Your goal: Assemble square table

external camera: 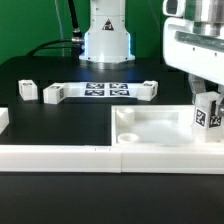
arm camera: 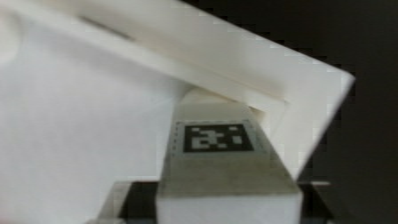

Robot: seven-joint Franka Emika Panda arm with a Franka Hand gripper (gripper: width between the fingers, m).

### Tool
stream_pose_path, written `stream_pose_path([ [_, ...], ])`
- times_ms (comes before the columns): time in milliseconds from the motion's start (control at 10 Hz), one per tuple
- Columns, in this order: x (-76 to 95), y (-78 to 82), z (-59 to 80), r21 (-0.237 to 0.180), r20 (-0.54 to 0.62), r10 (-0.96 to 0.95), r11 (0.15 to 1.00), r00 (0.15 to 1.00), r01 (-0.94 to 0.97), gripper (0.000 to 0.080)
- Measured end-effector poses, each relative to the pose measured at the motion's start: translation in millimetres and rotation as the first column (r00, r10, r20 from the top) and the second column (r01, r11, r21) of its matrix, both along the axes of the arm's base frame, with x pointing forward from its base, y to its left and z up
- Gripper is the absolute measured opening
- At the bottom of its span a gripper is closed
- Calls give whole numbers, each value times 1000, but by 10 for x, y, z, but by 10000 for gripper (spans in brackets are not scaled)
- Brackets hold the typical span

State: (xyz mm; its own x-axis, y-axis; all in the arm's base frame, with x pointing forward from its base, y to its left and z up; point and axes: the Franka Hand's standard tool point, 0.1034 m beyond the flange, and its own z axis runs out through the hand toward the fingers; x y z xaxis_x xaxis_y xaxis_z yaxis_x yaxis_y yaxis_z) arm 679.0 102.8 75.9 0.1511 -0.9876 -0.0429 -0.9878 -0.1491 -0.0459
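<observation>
Wrist view shows the gripper [arm camera: 210, 196] clamped on a tagged leg block [arm camera: 219, 140], which sticks out beyond it above the square table top [arm camera: 80, 120] near a corner.

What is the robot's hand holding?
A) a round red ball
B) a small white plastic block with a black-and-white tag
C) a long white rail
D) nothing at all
B: the hand is closed on the small white plastic leg block with a black-and-white tag, close to the large white square tray-like table top.
</observation>
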Motion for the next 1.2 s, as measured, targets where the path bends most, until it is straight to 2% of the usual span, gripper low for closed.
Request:
stream_pose_path([
  [100, -6, -9, -23, 25, 3, -159, 987, 987, 159, 288],
  [200, -8, -14, -21, 43, -6, -230, 972, 973, 230, 288],
  [400, -8, -7, -23, 45, -13, -302, 952, 953, 302, 288],
  [800, 7, 5, -19, 45, -40, -512, 857, 858, 513, 288],
  [1100, 4, 10, -16, 36, -33, -503, 863, 863, 504, 288],
  [1200, 1, 20, -22, 40, -36, -507, 860, 861, 508, 369],
])
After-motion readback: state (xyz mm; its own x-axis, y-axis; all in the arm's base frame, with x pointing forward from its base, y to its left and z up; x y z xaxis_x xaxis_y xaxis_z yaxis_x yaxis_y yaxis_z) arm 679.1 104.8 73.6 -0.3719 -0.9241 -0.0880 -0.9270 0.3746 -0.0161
